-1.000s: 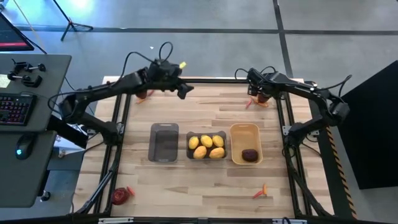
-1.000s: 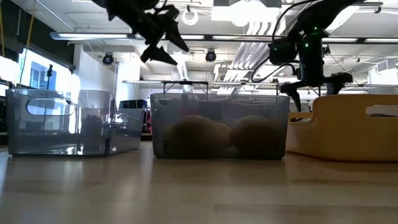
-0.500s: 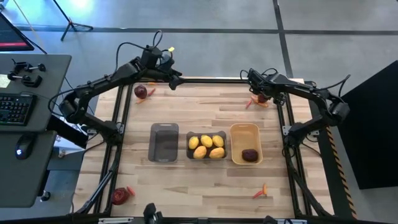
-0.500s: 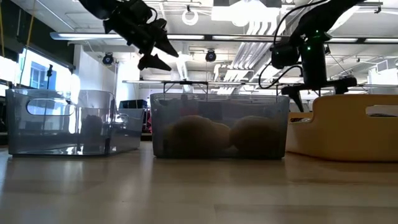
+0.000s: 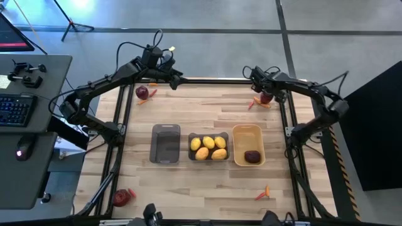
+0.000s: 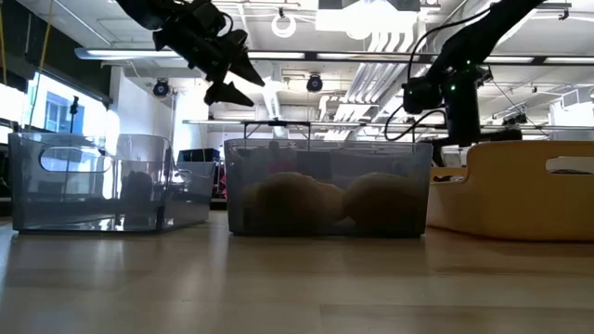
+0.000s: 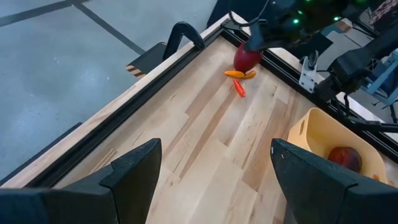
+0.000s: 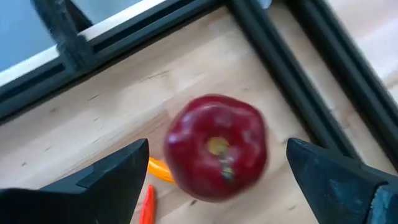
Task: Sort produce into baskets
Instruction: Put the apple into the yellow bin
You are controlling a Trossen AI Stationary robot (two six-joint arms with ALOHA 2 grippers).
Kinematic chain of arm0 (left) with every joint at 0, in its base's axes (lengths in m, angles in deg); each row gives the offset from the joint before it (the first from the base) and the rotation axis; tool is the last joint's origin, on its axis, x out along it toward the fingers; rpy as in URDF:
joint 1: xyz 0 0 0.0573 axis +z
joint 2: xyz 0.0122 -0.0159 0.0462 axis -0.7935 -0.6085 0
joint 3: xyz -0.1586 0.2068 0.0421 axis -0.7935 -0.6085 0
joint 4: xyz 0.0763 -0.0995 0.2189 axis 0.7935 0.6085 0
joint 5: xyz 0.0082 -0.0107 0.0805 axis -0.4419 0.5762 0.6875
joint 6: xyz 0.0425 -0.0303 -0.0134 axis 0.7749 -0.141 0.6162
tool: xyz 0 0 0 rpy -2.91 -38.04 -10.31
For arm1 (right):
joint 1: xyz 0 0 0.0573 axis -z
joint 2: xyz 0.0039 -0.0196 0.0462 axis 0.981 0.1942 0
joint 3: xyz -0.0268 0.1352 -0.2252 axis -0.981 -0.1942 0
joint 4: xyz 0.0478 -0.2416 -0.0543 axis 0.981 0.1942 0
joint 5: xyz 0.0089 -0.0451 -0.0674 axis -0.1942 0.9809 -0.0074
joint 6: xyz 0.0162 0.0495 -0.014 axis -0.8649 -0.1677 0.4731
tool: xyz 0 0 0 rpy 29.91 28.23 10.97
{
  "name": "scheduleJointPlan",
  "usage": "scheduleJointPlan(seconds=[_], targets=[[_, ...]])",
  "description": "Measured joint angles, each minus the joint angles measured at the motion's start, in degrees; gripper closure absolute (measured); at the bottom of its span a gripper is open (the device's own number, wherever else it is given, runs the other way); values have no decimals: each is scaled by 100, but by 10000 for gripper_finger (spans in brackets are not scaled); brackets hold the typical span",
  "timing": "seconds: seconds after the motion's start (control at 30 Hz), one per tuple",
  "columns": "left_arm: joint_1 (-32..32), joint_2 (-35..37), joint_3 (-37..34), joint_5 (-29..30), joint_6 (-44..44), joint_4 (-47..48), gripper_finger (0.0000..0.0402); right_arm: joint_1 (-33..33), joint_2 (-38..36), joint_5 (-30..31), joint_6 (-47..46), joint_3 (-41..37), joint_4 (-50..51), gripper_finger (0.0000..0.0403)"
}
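A dark red apple [image 8: 216,146] lies on the table in the far right corner, with an orange pepper piece [image 8: 158,169] and a red one [image 8: 147,208] beside it. My right gripper [image 5: 263,91] is open just above the apple, one finger on each side, touching nothing. My left gripper [image 5: 178,80] is open and empty, raised over the table's far edge left of centre. The middle grey bin [image 5: 208,147] holds several yellow lemons. The orange bin [image 5: 247,143] holds one apple [image 5: 252,156]. The left grey bin [image 5: 166,143] is empty.
Another apple [image 5: 142,93] lies at the far left edge and one [image 5: 120,198] at the near left corner, next to a pepper piece [image 5: 132,191]. A pepper piece [image 5: 262,193] lies near the front right. Black frame rails [image 5: 286,125] border the table.
My left gripper has drawn back from over the table toward the far edge and the left, staying open. My right gripper has come down over the apple in the far right corner, staying open.
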Motion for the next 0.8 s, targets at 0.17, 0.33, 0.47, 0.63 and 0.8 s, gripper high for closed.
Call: scheduleJointPlan(seconds=[0.17,0.33,0.47,0.63,0.8], targets=[[0,0,0,5,-1,153,112,0,331,3,55,0,29,32],[0,0,0,17,-12,184,112,0,678,85,138,0,51,32],[-2,0,0,18,-12,186,112,0,870,152,141,0,51,32],[-2,0,0,20,-14,203,112,70,1043,233,251,0,33,34],[-4,0,0,20,-15,227,112,122,1099,250,477,0,28,84]])
